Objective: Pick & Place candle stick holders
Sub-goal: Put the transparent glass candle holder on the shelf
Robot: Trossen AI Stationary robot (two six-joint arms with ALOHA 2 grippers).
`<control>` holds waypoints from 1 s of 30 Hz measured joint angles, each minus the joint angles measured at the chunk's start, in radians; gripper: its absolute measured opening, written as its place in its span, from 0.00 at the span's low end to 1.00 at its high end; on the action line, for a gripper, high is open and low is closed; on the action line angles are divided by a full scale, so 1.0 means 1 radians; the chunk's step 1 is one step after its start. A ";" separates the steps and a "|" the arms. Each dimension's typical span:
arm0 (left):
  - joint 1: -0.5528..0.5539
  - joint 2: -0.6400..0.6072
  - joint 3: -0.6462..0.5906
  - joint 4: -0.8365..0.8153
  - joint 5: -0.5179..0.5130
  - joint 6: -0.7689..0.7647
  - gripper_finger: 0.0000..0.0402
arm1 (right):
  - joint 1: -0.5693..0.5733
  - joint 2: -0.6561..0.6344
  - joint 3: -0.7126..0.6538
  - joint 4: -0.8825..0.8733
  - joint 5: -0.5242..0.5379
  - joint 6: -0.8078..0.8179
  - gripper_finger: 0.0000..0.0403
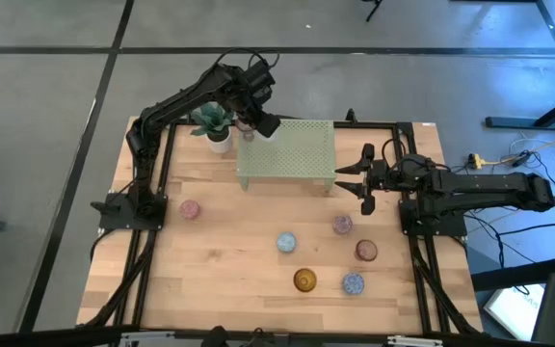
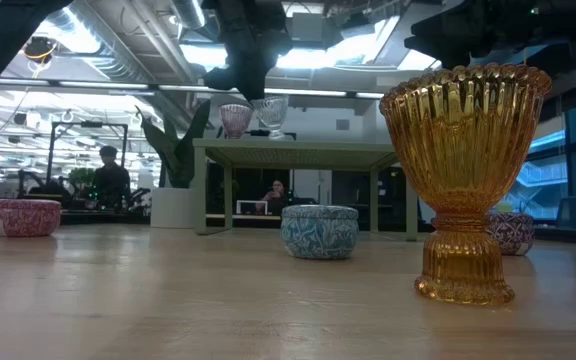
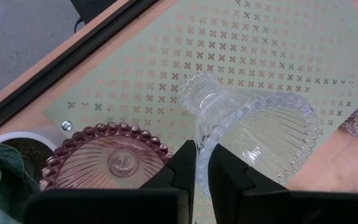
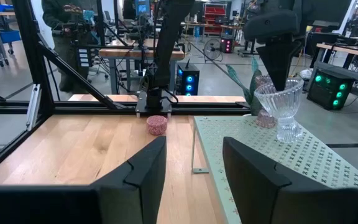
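Note:
A clear ribbed glass cup (image 3: 253,134) stands on the pale green perforated stand (image 1: 297,154) at its far left corner, beside a pinkish cup (image 3: 114,158). Both also show in the right wrist view, the clear cup (image 4: 283,109) upright. My left gripper (image 3: 197,168) is above the clear cup and shut on it. My right gripper (image 1: 343,180) hangs open and empty at the stand's right end. Loose cups rest on the table: pink mosaic (image 1: 191,209), blue mosaic (image 1: 286,242), pinkish (image 1: 342,225), reddish-brown (image 1: 366,251), amber (image 1: 304,280) and blue speckled (image 1: 354,283). My left gripper pinches the clear cup's beaded rim (image 3: 199,149) at one side, one finger inside the bowl and one outside. The fingers come from above, pointing down. The cup is upright, its foot (image 4: 289,132) at the stand's top; I cannot tell whether it rests there.
A small potted green plant (image 1: 213,120) stands just left of the stand, close to my left arm. A black frame (image 1: 152,241) runs along the table's sides. In the low view the amber cup (image 2: 465,180) stands nearest. People show in the room beyond.

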 joint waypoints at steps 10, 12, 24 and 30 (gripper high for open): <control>0.000 0.000 0.000 0.047 0.008 0.019 0.10 | 0.000 0.000 0.000 0.000 0.000 0.000 0.40; 0.000 0.000 0.000 0.045 0.009 0.018 0.11 | 0.000 0.000 0.000 0.000 0.000 0.000 0.40; -0.005 0.012 0.000 0.039 0.008 0.018 0.05 | 0.000 0.000 0.000 0.000 0.000 0.000 0.40; -0.005 0.056 0.002 0.048 0.024 0.039 0.07 | 0.000 0.000 0.000 -0.001 0.000 0.000 0.40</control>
